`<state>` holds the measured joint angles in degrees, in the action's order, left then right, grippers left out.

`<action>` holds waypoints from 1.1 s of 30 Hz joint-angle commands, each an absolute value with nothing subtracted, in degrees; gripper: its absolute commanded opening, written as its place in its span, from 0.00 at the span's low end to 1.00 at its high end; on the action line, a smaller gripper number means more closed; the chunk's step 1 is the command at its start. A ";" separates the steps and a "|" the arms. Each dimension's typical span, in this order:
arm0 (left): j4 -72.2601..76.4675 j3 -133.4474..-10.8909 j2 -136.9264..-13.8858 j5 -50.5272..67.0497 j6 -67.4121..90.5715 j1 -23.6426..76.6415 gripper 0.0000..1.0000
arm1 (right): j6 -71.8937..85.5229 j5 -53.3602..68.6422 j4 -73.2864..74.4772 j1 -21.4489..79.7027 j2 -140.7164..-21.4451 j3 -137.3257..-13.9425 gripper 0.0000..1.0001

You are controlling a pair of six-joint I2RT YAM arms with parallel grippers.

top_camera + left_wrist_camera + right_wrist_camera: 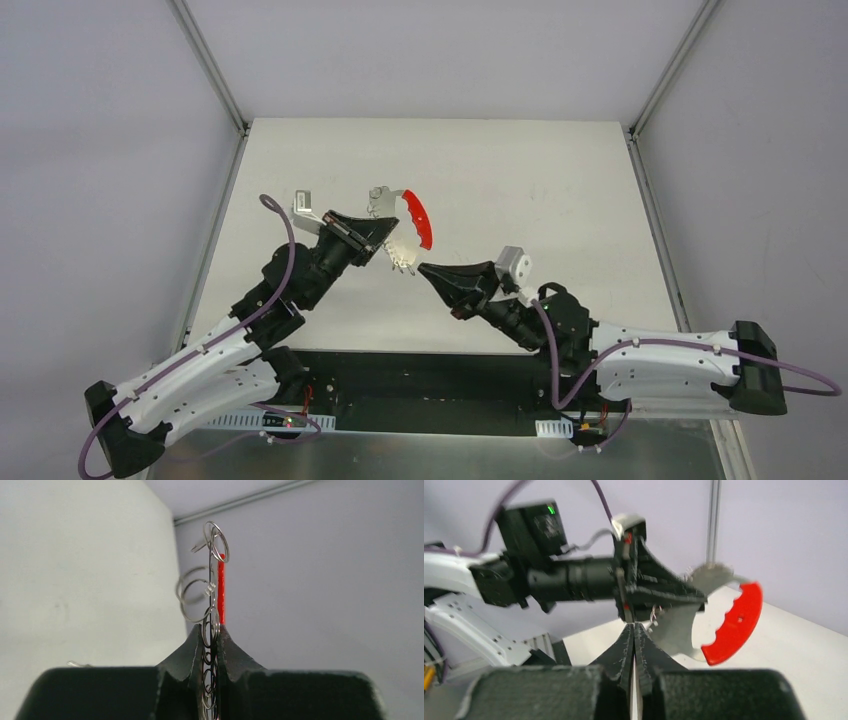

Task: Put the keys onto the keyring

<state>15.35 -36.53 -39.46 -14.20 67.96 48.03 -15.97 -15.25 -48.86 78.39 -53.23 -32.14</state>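
My left gripper (388, 243) is shut on the keyring (400, 252), held above the table. In the left wrist view its jaws (214, 630) pinch the thin silver wire rings (196, 594), with the red crescent (221, 585) edge-on behind them. The red crescent (418, 218) points away from me and also shows in the right wrist view (736, 622), joined to a toothed silver plate (676, 630). My right gripper (424, 268) is shut, its tips just below the left gripper's tips (659, 587). Nothing sits between its pads. No black oval tag shows.
The white table (520, 190) is bounded by grey walls with metal corner posts (215, 70). A black strip (420, 385) runs along the near edge between the arm bases. The left arm's purple cable (285, 250) loops above its wrist.
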 commanded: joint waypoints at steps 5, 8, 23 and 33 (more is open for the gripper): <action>-2.64 -37.48 -35.73 -21.08 69.33 47.79 0.15 | -36.41 -22.94 -51.45 80.58 -45.15 -35.15 0.00; -4.19 -36.63 -33.10 -21.38 69.38 47.78 0.16 | -36.70 -23.07 -50.01 80.60 -44.23 -34.99 0.00; -3.84 -40.33 -34.50 -20.50 66.11 47.75 0.11 | -29.92 -15.89 -25.70 80.46 -42.40 -37.39 0.00; -1.45 -44.01 -38.98 -11.31 60.70 47.73 0.00 | -27.30 -11.72 -5.21 80.42 -43.66 -43.24 0.38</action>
